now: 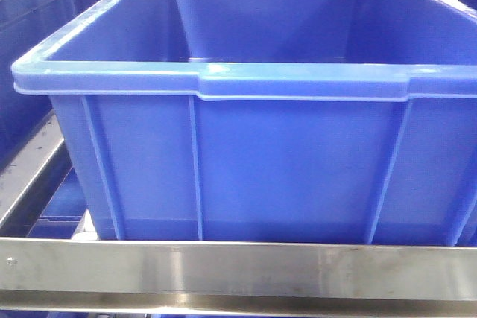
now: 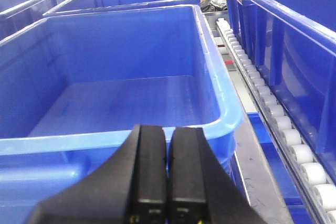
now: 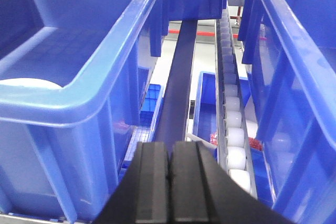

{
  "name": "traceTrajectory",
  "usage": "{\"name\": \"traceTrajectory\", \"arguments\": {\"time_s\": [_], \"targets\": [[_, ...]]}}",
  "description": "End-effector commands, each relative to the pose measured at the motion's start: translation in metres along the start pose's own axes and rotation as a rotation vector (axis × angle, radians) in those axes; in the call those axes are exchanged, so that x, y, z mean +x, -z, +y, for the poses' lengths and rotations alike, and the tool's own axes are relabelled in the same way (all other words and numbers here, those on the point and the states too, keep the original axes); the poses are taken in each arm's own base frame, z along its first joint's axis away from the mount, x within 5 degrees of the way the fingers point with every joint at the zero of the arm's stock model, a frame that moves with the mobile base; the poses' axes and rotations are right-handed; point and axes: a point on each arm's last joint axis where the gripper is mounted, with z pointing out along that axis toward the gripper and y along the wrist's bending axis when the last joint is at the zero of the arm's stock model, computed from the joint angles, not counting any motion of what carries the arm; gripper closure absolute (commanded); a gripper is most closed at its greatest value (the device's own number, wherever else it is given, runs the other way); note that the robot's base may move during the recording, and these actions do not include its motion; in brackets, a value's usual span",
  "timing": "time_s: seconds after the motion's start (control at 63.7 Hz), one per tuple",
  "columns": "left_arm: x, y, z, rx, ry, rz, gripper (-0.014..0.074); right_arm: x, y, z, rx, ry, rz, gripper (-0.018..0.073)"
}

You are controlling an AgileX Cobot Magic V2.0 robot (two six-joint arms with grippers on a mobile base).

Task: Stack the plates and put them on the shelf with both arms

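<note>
While blue bins (image 1: pixel 246 161) fill the shelf (image 1: pixel 238 269), both grippers' jaws sit clenched, empty

left gripper (image 2: pixel 168 182): black fingers pressed together, nothing between them, pointing level toward the far side | right gripper (image 3: pixel 170 187): black fingers pressed together, nothing held, pointing level and far

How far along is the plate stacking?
Done: unclear; no plate stack shows on the shelf, only a white edge inside a blue bin, perhaps a plate. In hand: nothing; left gripper and right gripper have jaws shut, empty. Left: cannot say.
</note>
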Motion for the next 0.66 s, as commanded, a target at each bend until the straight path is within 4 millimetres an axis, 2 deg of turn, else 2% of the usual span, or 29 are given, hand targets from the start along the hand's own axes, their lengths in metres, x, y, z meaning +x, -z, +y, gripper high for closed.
{"name": "traceTrajectory", "arguments": {"time_s": [0.0, 0.643], "targets": [[-0.0079, 0.0023, 0.0017, -0.021, 0.009, -0.105, 0.0516, -0.0083, 0.0018, -0.0005, 0.009, 0.013, -0.102, 0.0504], [-0.0079, 0.0023, 0.0017, -0.021, 0.009, -0.105, 0.0516, -0.0083, 0.0018, -0.0005, 0.009, 0.013, -0.102, 0.0504]]}}
